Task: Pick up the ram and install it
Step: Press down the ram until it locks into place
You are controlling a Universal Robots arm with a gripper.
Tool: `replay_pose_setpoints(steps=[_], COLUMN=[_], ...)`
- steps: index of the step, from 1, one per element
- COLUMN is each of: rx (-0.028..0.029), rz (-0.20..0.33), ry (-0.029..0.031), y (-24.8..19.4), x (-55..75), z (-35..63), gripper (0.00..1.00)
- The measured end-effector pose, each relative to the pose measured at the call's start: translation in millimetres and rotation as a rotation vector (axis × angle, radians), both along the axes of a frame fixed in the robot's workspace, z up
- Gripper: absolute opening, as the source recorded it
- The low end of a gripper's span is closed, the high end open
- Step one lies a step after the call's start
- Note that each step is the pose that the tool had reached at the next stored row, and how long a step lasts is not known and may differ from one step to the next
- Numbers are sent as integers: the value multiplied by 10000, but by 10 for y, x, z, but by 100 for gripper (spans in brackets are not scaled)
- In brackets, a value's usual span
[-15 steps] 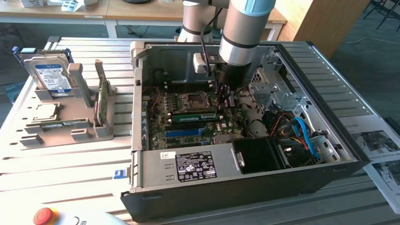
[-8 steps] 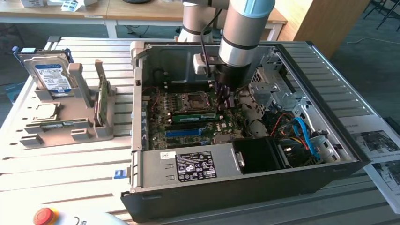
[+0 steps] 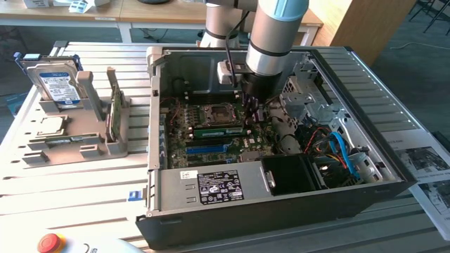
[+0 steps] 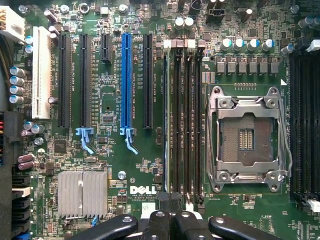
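The ram (image 3: 216,132) is a narrow green stick standing on edge in a memory slot of the motherboard (image 3: 179,142), beside the CPU socket (image 3: 214,113). In the wrist view the ram (image 4: 165,125) shows as a thin pale line along the slot nearest the expansion slots. My gripper (image 3: 254,115) reaches down into the open case at the end of the stick towards the exterior view's right. Its black fingertips (image 4: 162,201) are pressed together, and the gripper (image 4: 169,199) is shut with nothing between them. Whether it touches the stick's end, I cannot tell.
Outside the case, at the exterior view's left, a grey holder (image 3: 84,153) carries a hard drive (image 3: 58,84), a CPU (image 3: 49,125) and another green stick (image 3: 113,116) upright. Blue cables (image 3: 344,153) and a drive cage (image 3: 309,100) crowd the case's right side. A red stop button (image 3: 49,242) sits in front.
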State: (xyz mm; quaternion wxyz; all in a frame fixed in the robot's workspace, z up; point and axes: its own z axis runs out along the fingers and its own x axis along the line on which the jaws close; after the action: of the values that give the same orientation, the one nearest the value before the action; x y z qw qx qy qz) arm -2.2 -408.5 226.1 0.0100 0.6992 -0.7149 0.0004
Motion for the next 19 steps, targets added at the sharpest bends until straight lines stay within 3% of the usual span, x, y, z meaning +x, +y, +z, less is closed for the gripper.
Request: replay_pose_setpoints(steps=[19], rx=[0], rz=[0], ry=[-18], y=[0], x=[0], z=[-32], gripper=[11])
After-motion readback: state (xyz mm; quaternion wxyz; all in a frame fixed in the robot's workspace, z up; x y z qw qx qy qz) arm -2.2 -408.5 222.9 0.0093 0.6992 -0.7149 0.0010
